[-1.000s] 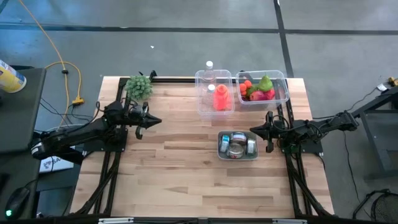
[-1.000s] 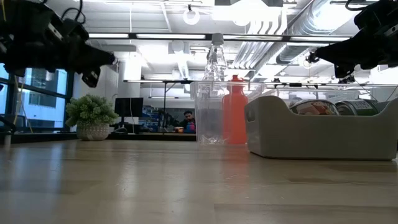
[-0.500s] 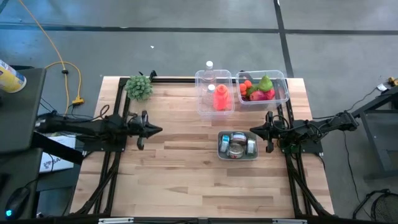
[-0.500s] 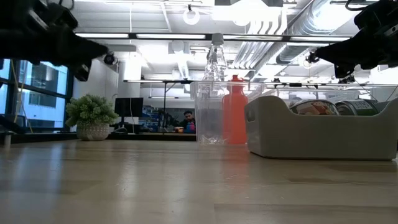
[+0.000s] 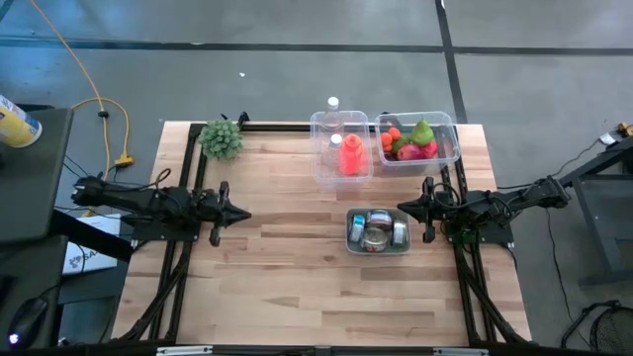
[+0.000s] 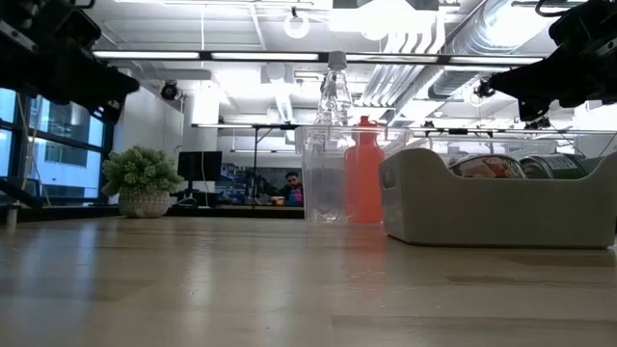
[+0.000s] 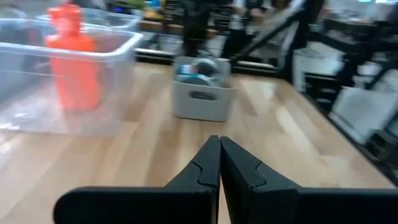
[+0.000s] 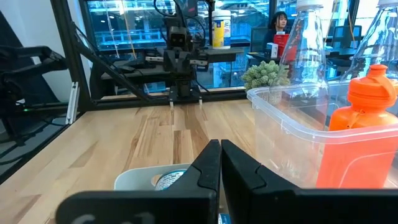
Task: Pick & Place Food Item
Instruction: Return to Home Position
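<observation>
At mid-left and mid-right worktop (image 5: 287, 267) edges, left arm (image 5: 148, 201) still moves and right arm (image 5: 495, 206) hangs idle, jaws closed empty, as sorting appears finished.

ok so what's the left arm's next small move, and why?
Probably just swing the left gripper a little further toward the front: shut and empty, it roughly mirrors the right gripper, also shut, parked by the gray bin. No loose food shows on the table.
</observation>
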